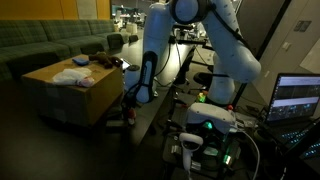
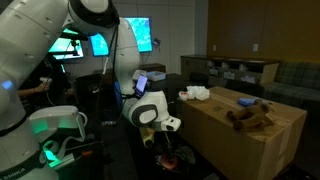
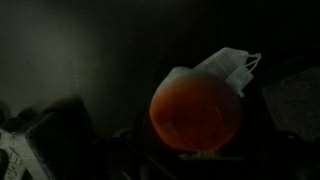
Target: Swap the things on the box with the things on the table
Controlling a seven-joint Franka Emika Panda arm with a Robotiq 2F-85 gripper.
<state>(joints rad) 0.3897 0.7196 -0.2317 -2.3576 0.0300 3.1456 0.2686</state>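
Though dim, cloth [image 1: 72, 75] atop box [image 1: 70, 98].

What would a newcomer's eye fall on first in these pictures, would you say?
Most striking is the bright orange round object in the middle of the dark wrist view, with a white mask-like item at its upper right. In both exterior views the big white robot arm bends down beside a cardboard box, which carries a white cloth and a brown plush toy.

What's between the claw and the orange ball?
Nothing: the wrist view shows the orange ball unobstructed, with a white face mask behind it.
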